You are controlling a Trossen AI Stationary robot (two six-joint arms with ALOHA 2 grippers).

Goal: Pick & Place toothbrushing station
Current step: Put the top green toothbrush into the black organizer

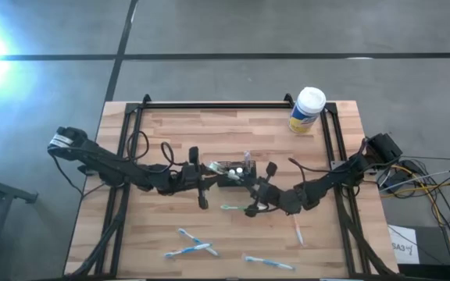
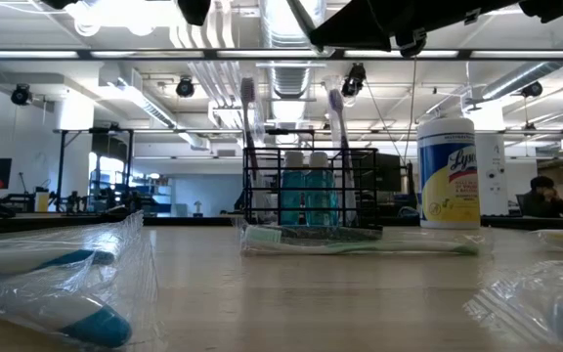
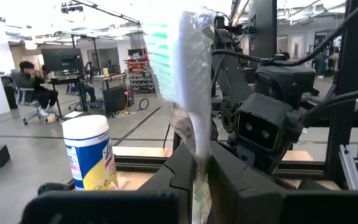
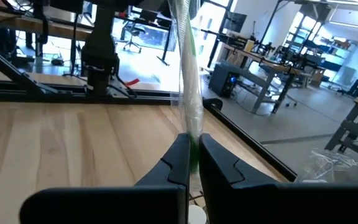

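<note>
Both claws are being held closed, both on the same wrapped toothbrush. In the left wrist view the left claw (image 3: 201,171) is pinching a toothbrush in clear film (image 3: 185,74), its green-and-white bristle head pointing up; in the right wrist view the right claw (image 4: 193,158) is gripping the same green-handled wrapped toothbrush (image 4: 190,81), also upright.

The toothbrushing station (image 1: 231,171) — a small black wire rack with open slots — is standing near the middle of the wooden table (image 1: 170,133), directly between the two claws. It is lying just beside each of them, with its long axis running from one arm to the other, so neither arm is clearly nearer.

Two brushes and blue bottles are already standing in the toothbrushing station. A yellow canister (image 1: 306,109) is standing well apart, at the far edge.
</note>
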